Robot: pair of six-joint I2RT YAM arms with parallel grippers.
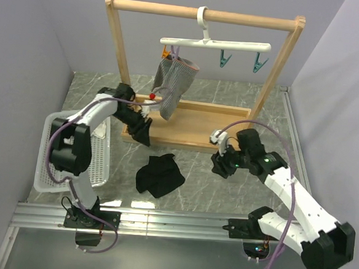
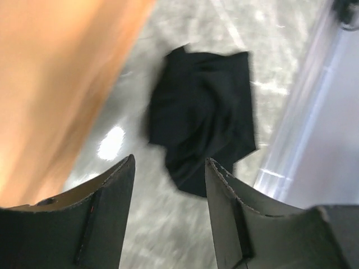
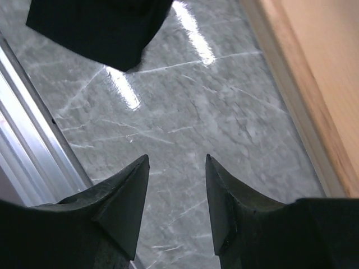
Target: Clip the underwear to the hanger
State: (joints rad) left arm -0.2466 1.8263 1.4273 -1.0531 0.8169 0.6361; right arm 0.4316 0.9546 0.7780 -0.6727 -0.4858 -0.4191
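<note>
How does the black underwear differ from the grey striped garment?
The black underwear lies crumpled on the table; the grey striped garment hangs from one end of the hanger. The underwear is plain black; the garment is grey with thin stripes. Both are small soft cloth pieces.

No writing, label, brand, number or sign can be read anywhere in these views.

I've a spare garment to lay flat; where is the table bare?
Bare marble lies between the underwear and the right gripper, in front of the wooden rack's base. Another strip runs behind that base. The left is crowded: basket and left gripper sit close.
</note>
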